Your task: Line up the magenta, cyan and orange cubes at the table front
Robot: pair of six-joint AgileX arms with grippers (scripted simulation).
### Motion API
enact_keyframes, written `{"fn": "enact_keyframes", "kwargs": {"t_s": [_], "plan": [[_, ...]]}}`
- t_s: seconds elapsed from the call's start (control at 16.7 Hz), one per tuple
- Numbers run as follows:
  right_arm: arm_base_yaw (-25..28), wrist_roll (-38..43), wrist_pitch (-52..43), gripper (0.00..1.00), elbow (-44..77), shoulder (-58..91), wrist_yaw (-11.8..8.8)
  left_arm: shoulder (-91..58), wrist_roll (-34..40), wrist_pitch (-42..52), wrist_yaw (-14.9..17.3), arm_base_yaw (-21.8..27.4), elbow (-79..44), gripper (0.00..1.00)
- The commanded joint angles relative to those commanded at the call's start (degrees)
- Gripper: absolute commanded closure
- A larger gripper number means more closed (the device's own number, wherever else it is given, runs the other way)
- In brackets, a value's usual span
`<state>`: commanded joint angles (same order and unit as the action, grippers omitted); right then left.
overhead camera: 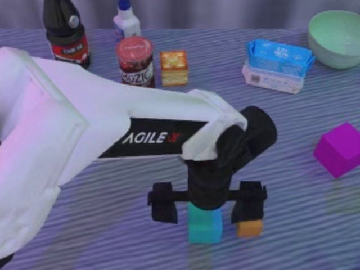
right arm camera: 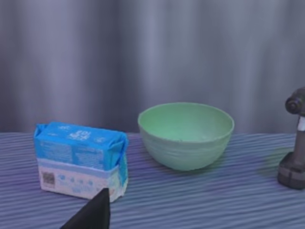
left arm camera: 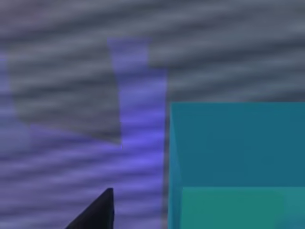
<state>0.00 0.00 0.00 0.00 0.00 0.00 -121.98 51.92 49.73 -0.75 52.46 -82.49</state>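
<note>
The cyan cube (overhead camera: 205, 224) sits at the table's (overhead camera: 315, 225) front, a little right of centre, directly under the left gripper (overhead camera: 207, 203), whose two black fingers (overhead camera: 163, 202) stand spread wide, one well off the cube at nine o'clock and the other at three o'clock, above the small orange cube (overhead camera: 249, 228). Nothing is held: the fingers straddle the cyan cube with clear gaps, and in the left wrist view the cyan cube (left arm camera: 233, 162) rests flat on the ribbed cloth (left arm camera: 71, 157) with a dark finger tip (left arm camera: 95, 214) apart from its face. The orange cube lies just beside the cyan one at three o'clock, the two close but seemingly not touching, so that pair already reads as part of the row. The relation that matters next is the magenta cube (overhead camera: 339, 149): it lies well apart from the pair, toward two o'clock from the left gripper, near the table's right edge and farther back than the row. It is a plain cube with no long axis to favour, though it sits turned at an angle to the table edge, so a grasp would need the fingers squared to its faces. By my judgement the right arm is the nearer one, yet it does not show in the top view; its wrist camera looks over a blue wipes pack (right arm camera: 81, 160) and a green bowl (right arm camera: 186, 136) at the back, with only one dark finger tip (right arm camera: 93, 214) visible, so I cannot tell how its fingers stand.
</note>
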Motion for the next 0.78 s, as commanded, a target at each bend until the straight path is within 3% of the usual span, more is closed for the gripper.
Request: {"fn": "enact_keyframes", "kwargs": {"t_s": [0.42,0.78], "plan": [[0.0,0.0,0.0,0.00,0.0,0.0,0.0,4.7,0.2,12.2,0.0,-0.8,-7.3,0.00],[0.0,0.0,0.0,0.00,0.0,0.0,0.0,4.8,0.2,12.8,-0.1,-0.5,-7.7,0.00]]}}
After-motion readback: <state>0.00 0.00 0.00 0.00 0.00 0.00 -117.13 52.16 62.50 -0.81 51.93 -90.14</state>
